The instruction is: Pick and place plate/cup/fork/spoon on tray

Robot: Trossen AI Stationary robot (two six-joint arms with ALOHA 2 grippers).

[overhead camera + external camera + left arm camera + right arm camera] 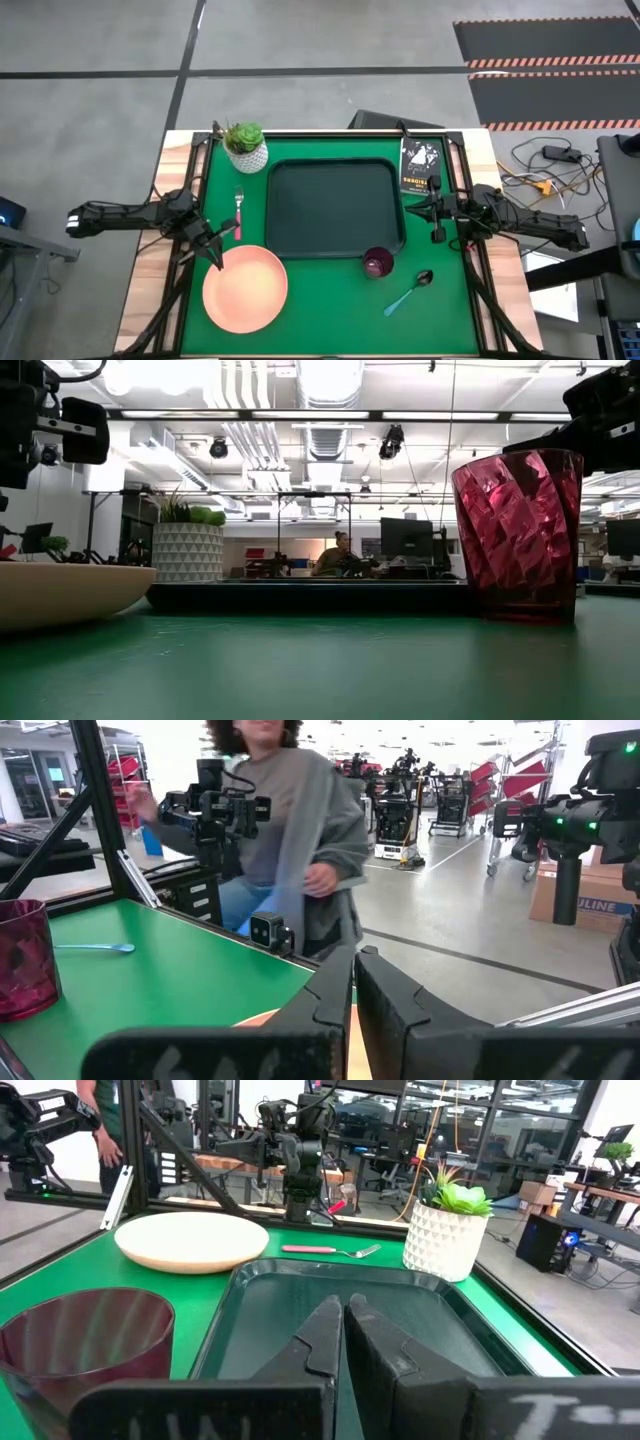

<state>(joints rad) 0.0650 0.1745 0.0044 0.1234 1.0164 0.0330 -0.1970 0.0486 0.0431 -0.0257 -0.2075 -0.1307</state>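
Note:
The salmon-pink plate (245, 290) lies on the green table, near left of the dark tray (330, 205). The maroon cup (378, 263) stands upright just off the tray's near right corner. The blue-handled spoon (408, 293) lies right of the cup, nearer the table's near edge. The pink-handled fork (238, 212) lies flat left of the tray. My left gripper (215, 248) is shut and empty, above the plate's far left rim. My right gripper (437, 215) is shut and empty, above the tray's right edge. In the low view both hang well above the table.
A white pot with a green plant (246, 147) stands at the tray's far left corner. A black booklet (420, 165) lies at its far right corner. Black frame bars run along the table's edges. A person (290, 830) stands beyond the table's right side.

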